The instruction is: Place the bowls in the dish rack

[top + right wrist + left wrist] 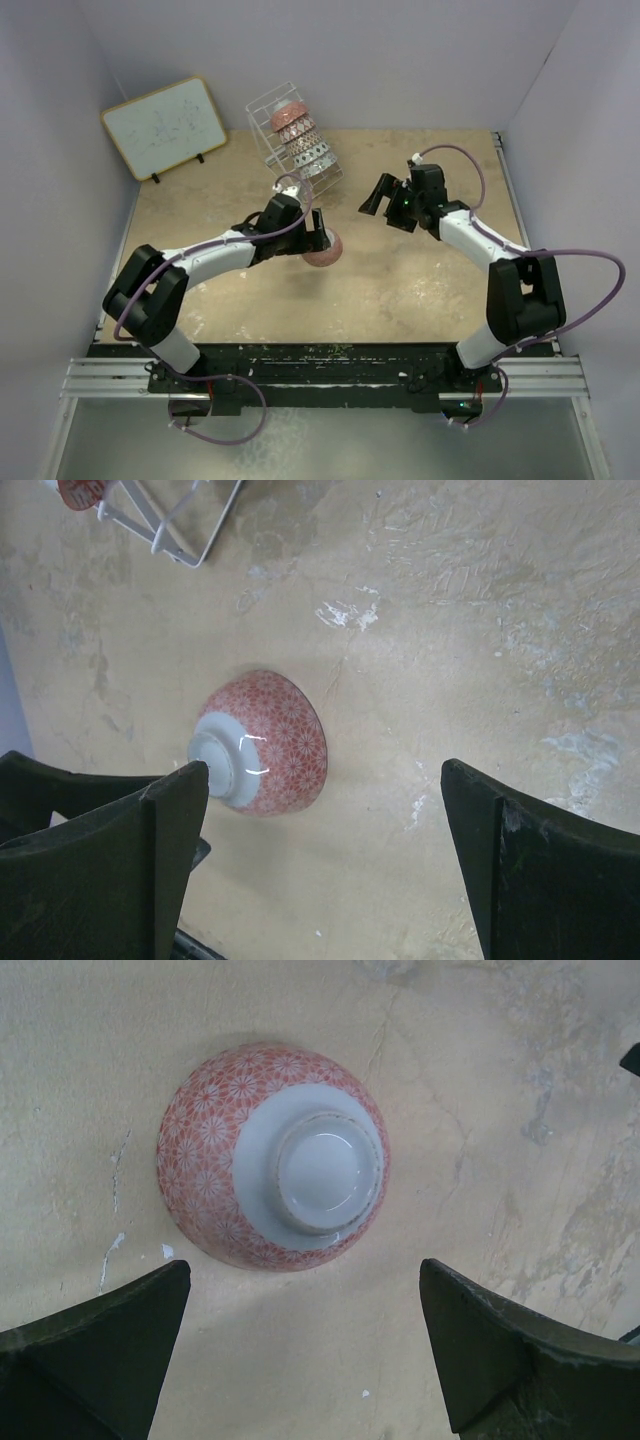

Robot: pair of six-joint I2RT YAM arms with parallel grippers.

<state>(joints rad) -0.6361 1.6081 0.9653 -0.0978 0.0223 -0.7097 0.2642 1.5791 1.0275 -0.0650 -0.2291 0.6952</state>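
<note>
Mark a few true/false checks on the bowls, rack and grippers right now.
1. A red patterned bowl lies upside down on the table. True.
2. The left gripper is shut on that bowl. False: its jaws stand open, not touching the bowl.
3. The dish rack is empty. False: several bowls stand in it.
4. The right gripper is open and holds nothing. True.

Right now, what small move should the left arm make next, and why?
Probably ease the left gripper forward and down around the pink bowl: it lies upside down on the table just ahead of the open gripper, outside the dish rack.
</note>
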